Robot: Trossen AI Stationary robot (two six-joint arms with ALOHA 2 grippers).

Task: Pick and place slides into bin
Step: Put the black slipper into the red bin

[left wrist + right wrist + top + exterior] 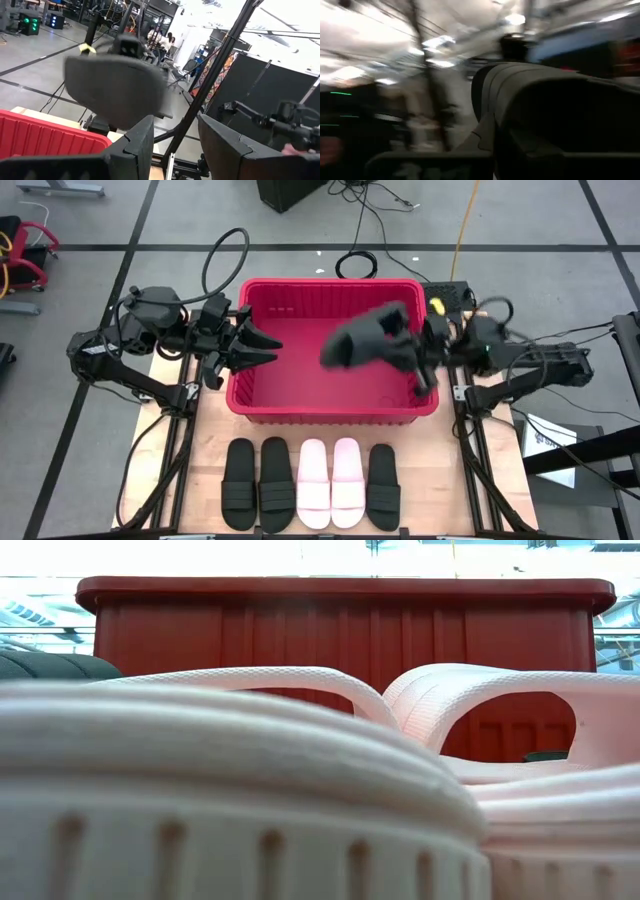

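My right gripper (pixel 415 352) is shut on a black slide (pixel 362 340) held above the red bin (pixel 262 405). That slide's sole (pixel 115 95) faces the left wrist camera. My left gripper (pixel 262 345) stands open over the bin's left rim with nothing between its fingers (pixel 140 145). On the table in front of the bin several more slides lie flat in a row: two black (pixel 258 482), two pale pink (pixel 330 480) and one black (pixel 383 485). The low view looks over the pink slides (pixel 300 770) at the bin's near wall (pixel 340 630). My right gripper holds the black slide by its end nearest the arm (pixel 405 345), with the ribbed strap (pixel 560 100) right ahead of the fingers; blur hides the exact part. It comes from the table's right, roughly level. The slide is lifted clear and sticks out toward the left over the bin.
The bin takes up the table's middle, between the two arms. Metal frame rails run along both table sides (pixel 478 470). Cables lie on the floor beyond the bin (pixel 355 262). A white sheet (pixel 545 435) lies to the right.
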